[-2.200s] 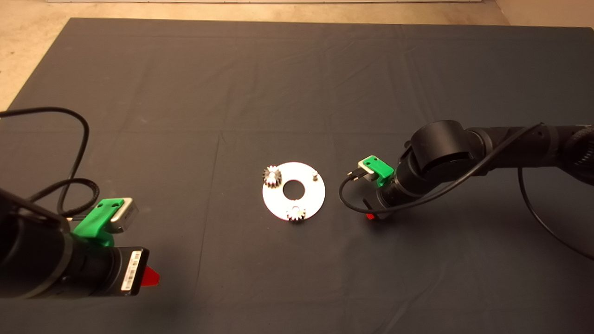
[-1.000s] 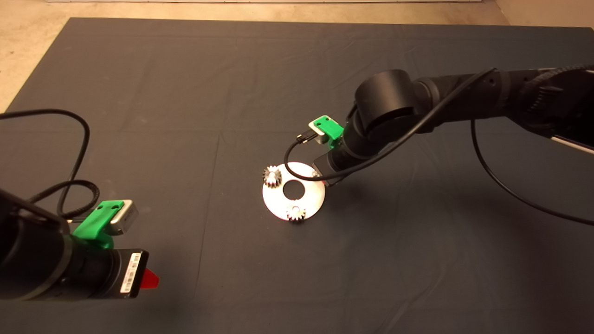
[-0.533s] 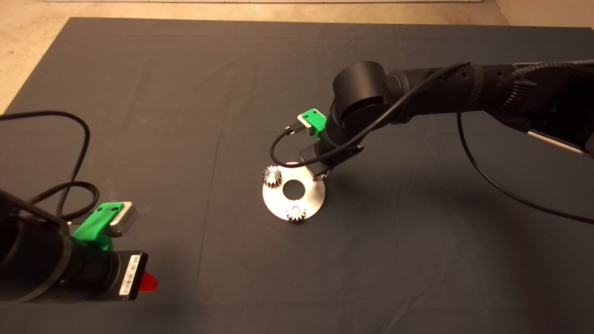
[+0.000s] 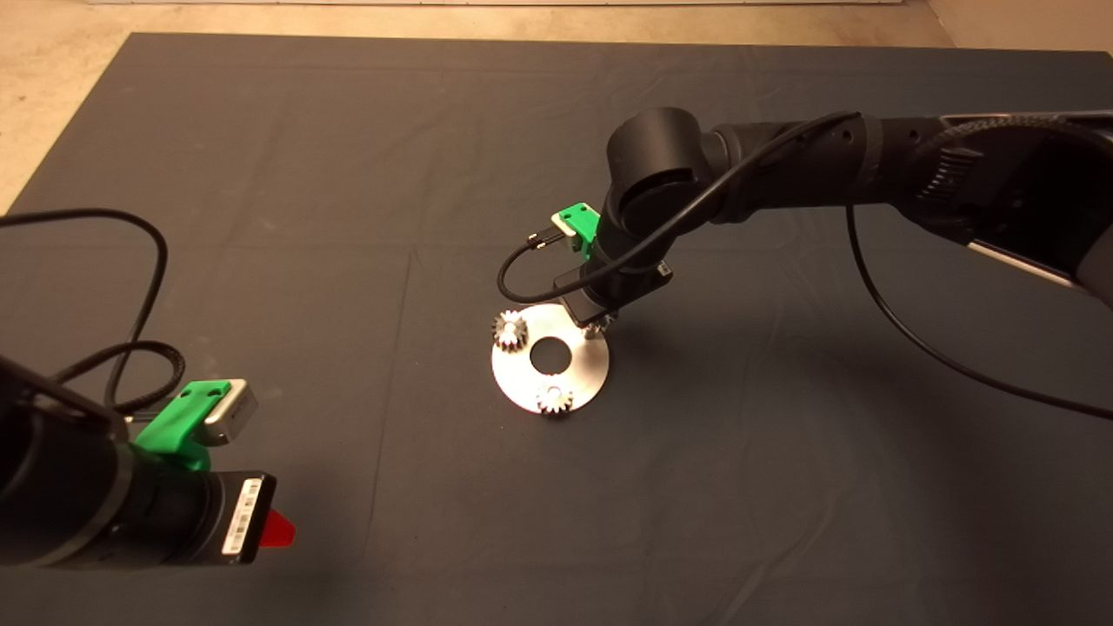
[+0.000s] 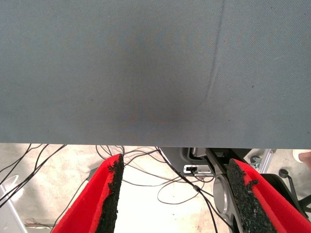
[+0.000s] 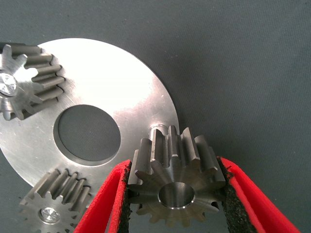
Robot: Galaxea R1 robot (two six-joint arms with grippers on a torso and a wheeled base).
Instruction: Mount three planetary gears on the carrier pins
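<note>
Two red fingers of the left gripper (image 4: 276,529) stand spread apart with nothing between them, parked at the near left corner of the dark grey cloth mat (image 4: 287,174). Farther in, near the mat's middle, lies the flat round silver plate with a large central hole (image 4: 569,374); one small shiny toothed gear (image 4: 554,400) sits on a pin at its near rim, a second shiny gear (image 4: 510,330) on a pin at its left rim. At the plate's far right rim, the right gripper (image 6: 174,194) is clamped on the third shiny metal gear (image 6: 176,182), its centre hole open, held just over the short silver peg (image 6: 156,130), which shows behind the gear's teeth.
</note>
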